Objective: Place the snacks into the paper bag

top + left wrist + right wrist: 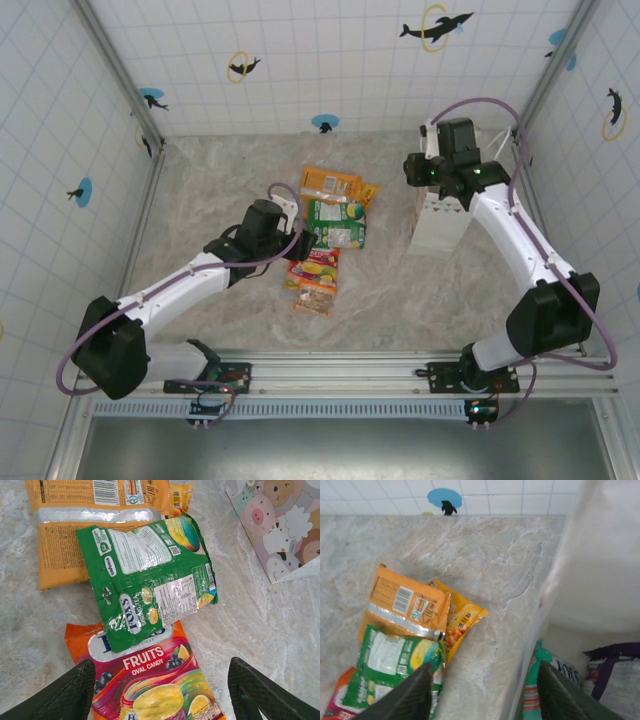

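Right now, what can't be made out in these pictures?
Bag contents, right wrist: purple packet and teal packet cut by frame edge and bag wall.
Fruits packet, left wrist: top under green packet, bottom cut off.
Bag mouth, top view: hidden by right arm.
Labels, top view: too small.

Robot test cell, a laboratory-type enclosure.
White gridded wall panels (330, 70) on three sides carry dolphin-and-ring stickers (437, 27) and are framed by bare aluminium corner posts (118, 70). They box in a marble-patterned table (220, 170). The left arm (190, 275) and right arm (520, 240), with exposed purple cabling, are bolted to a metal rail (340, 372) at its near edge.
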